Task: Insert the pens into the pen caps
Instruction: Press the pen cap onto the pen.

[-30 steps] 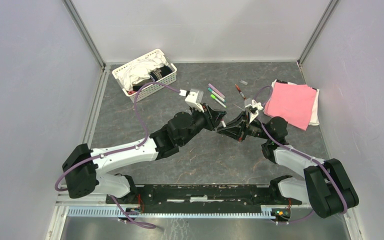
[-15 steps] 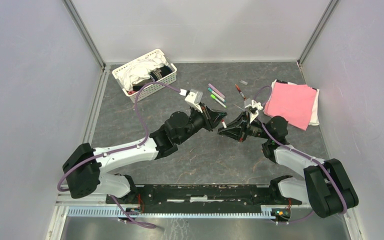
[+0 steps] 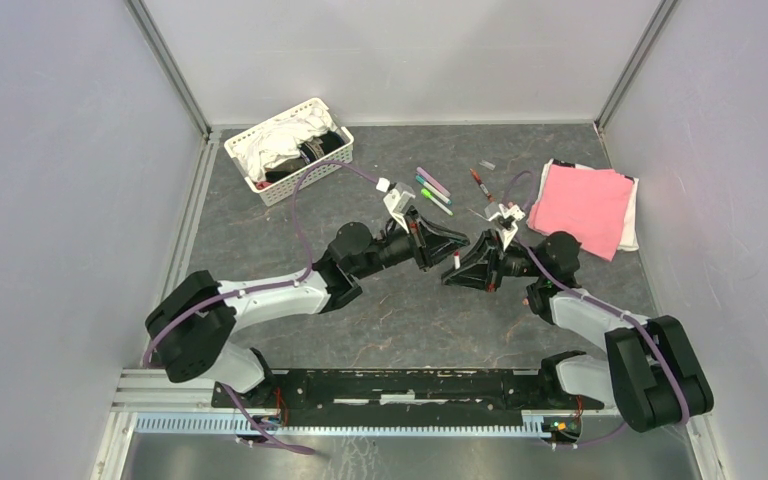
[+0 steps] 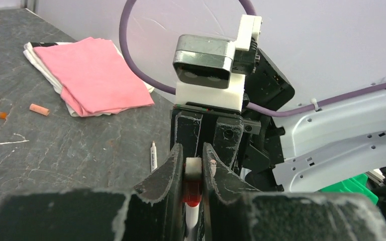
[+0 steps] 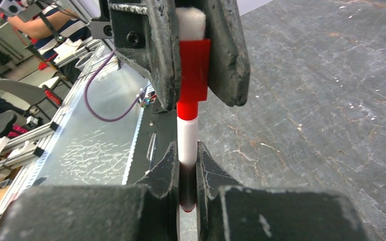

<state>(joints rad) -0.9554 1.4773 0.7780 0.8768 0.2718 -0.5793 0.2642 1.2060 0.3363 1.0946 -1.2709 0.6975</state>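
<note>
Grey slate-like tabletop (image 3: 260,240) lies under my 2 arms, which have shifted only slightly and still meet gripper to gripper over its middle. My left pincer (image 4: 192,163) is clamped on the small red plastic cap (image 5: 193,65). My right pincer (image 5: 186,155) pinches the white-barrelled red pen (image 5: 187,135), its tip now inside that cap: nearly seated, I judge.

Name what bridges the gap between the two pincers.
A red pen: the left pincer clamps its red cap, the right pincer its white barrel. The right wrist view shows it best.
</note>
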